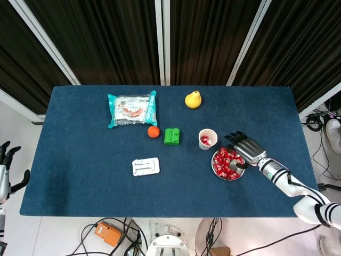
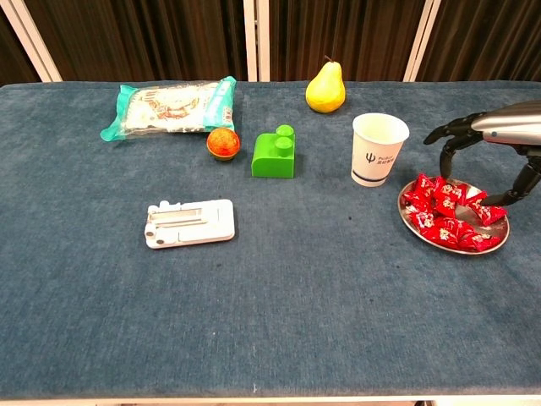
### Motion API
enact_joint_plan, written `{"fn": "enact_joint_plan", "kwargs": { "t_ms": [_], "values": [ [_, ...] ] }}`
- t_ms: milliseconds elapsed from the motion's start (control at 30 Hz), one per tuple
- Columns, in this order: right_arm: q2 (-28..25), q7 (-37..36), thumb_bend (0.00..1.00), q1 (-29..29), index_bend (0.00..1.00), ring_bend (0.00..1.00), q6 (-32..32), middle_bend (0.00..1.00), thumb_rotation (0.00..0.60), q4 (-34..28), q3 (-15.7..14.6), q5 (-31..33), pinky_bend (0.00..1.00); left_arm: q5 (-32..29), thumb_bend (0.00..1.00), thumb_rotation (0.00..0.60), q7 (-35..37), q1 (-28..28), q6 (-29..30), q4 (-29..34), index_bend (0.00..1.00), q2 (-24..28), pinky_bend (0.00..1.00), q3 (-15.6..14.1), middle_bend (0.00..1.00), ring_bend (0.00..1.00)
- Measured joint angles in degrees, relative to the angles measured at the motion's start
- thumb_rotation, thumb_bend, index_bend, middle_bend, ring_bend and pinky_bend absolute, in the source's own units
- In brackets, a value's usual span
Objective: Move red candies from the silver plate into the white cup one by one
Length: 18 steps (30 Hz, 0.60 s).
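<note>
The silver plate (image 1: 214, 166) (image 2: 457, 249) lies at the right of the table with a heap of red candies (image 1: 226, 161) (image 2: 446, 212) in it. Just to its far left stands the white cup (image 1: 208, 139) (image 2: 379, 149), and the head view shows red candy inside it. My right hand (image 1: 246, 149) (image 2: 495, 145) hovers low over the plate's right side. Its fingers are apart and curved down toward the candies, and nothing is held between them. My left hand (image 1: 5, 160) hangs off the table's left edge, fingers spread and empty.
A yellow pear (image 1: 193, 99) (image 2: 325, 88) sits behind the cup. A green block (image 1: 171, 136) (image 2: 275, 153) and an orange ball (image 1: 153, 132) (image 2: 223, 143) lie left of it. A snack bag (image 1: 132, 108) (image 2: 169, 106) and a white holder (image 1: 146, 166) (image 2: 188, 222) lie further left.
</note>
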<state>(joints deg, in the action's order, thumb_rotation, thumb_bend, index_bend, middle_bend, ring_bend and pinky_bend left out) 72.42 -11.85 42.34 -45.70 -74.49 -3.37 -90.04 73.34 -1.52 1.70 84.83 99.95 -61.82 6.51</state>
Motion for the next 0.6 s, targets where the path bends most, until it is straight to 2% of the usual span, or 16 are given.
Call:
{"fn": "enact_joint_plan", "kwargs": {
  "t_ms": [600],
  "values": [
    [2.05, 1.57, 0.40, 2.32, 0.46, 0.06, 3.39, 0.11, 0.600, 0.85, -0.21, -0.36, 0.01, -0.31, 0.35, 0.600, 0.02, 0.00, -0.07, 0.06, 0.16, 0.08, 0.00, 0.12, 0.00, 0.00]
  ]
}}
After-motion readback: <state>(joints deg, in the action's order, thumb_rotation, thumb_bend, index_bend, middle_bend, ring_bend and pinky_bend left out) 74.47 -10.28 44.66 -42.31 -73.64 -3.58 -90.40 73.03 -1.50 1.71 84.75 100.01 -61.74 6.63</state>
